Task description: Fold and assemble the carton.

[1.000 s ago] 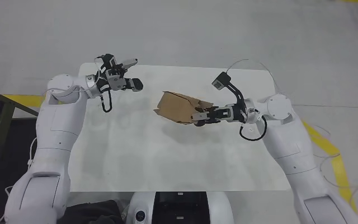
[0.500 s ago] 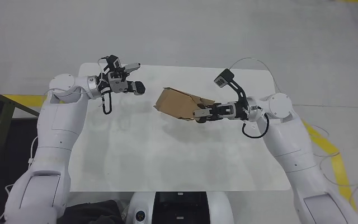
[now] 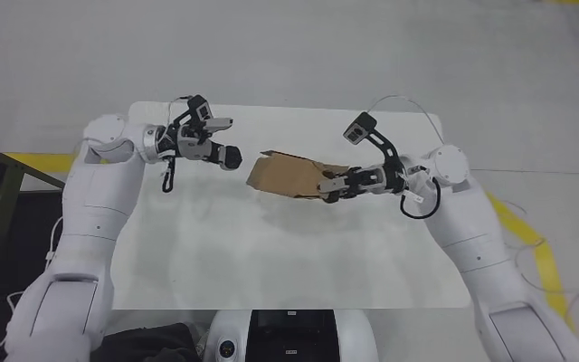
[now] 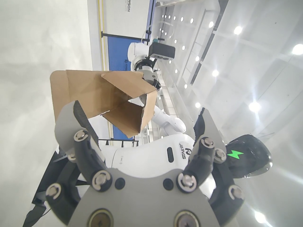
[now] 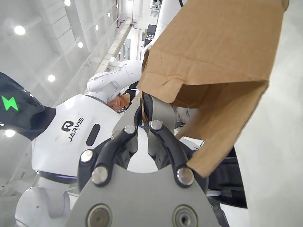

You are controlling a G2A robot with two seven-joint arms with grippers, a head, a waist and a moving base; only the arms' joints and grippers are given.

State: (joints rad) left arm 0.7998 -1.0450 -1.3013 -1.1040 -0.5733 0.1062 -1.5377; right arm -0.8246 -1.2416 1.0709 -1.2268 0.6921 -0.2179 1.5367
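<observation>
Left wrist view, nearest first: the left gripper [image 4: 139, 114] stands wide, with nothing between its fingers. Straight ahead of it, near but apart, is the carton [image 4: 99, 90]. Its open end faces this gripper and its flaps stand loose around the mouth. The carton's far end is where the other arm has it.

In the right wrist view the right gripper [image 5: 143, 109] is closed narrow on a cardboard edge at that end, and the carton's body stretches away ahead of its fingers.

In the top view the carton is over the table [image 3: 271, 262]; whether its lower edge rests there I cannot tell. Its long axis runs roughly along the line between the two grippers, so each gripper looks at one end.

The free left arm is the one nearer the open mouth. Most likely the next move is for it to go straight forward along that axis and fold a flap in, while the right keeps the carton steady
</observation>
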